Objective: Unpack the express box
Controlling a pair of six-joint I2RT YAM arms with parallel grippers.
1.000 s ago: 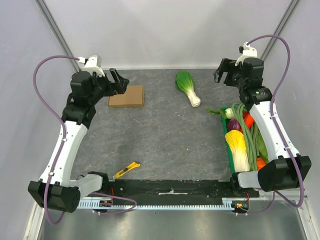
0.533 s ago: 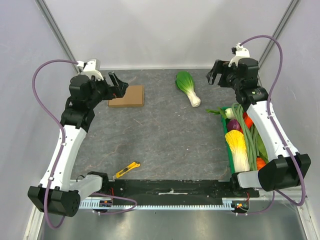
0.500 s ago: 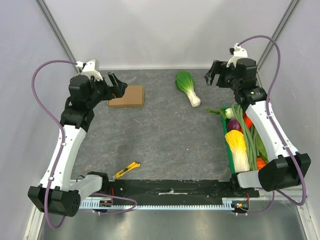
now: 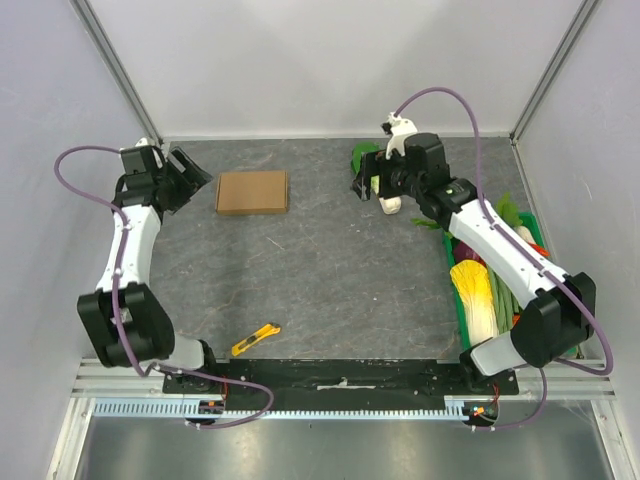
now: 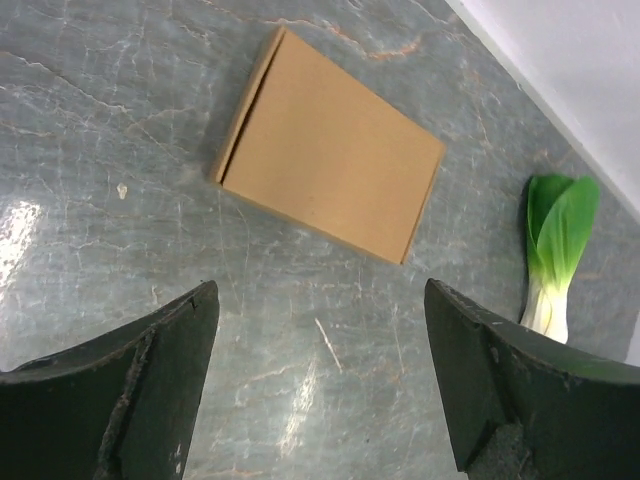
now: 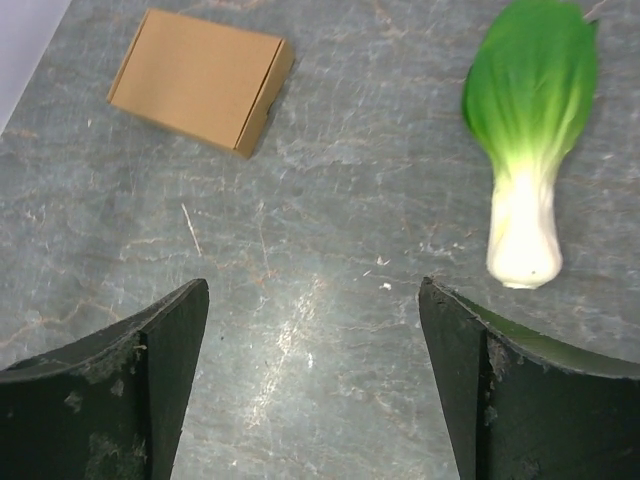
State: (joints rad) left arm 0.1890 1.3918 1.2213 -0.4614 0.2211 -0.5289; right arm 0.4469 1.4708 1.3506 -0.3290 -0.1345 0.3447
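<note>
The express box (image 4: 252, 192) is a small flat brown cardboard box, closed, lying at the back left of the table. It also shows in the left wrist view (image 5: 330, 158) and the right wrist view (image 6: 200, 79). My left gripper (image 4: 190, 172) is open and empty, a little left of the box. My right gripper (image 4: 364, 178) is open and empty, over the green-and-white bok choy (image 4: 374, 160), well right of the box. The bok choy also shows in the left wrist view (image 5: 556, 250) and the right wrist view (image 6: 530, 120).
A yellow box cutter (image 4: 255, 340) lies near the front edge at left. A green crate (image 4: 462, 300) with a cabbage, carrots and other vegetables stands along the right edge. Grey walls close in the back and sides.
My left gripper has drawn back to the left, off the box's left end. My right gripper has swung left from the back right corner to above the bok choy.
</note>
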